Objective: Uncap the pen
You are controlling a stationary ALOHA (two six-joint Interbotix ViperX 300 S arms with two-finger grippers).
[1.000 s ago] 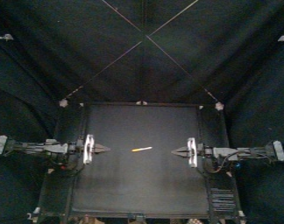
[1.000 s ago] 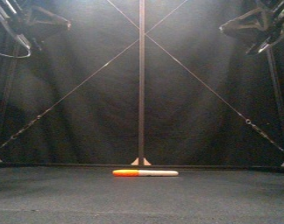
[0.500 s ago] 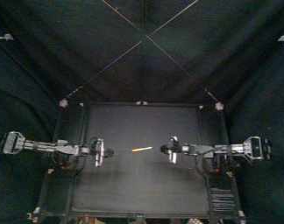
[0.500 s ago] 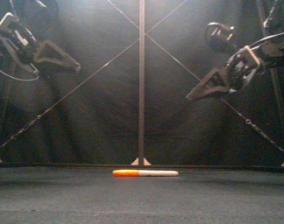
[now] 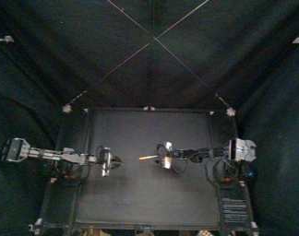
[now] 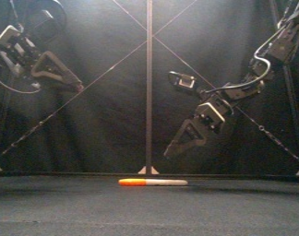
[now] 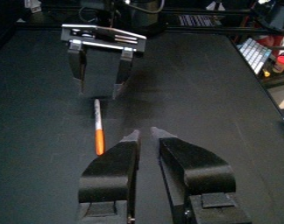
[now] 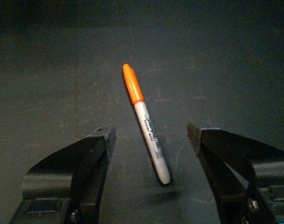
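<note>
We are looking at a pen point(image 8: 145, 122) of smooth plastic, its white barrel catching a faint gloss and its orange cap point(image 8: 131, 83) looking just as slick. The table point(image 8: 51, 70) is showing a matt black, finely grained top (dull all over), and the curtain point(image 5: 65, 55) is reading as soft, dull black cloth.

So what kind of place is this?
Most likely a robot test booth. Black curtains close in a small black table, a left arm and a right arm reach over it, and a pen lies on it.
</note>
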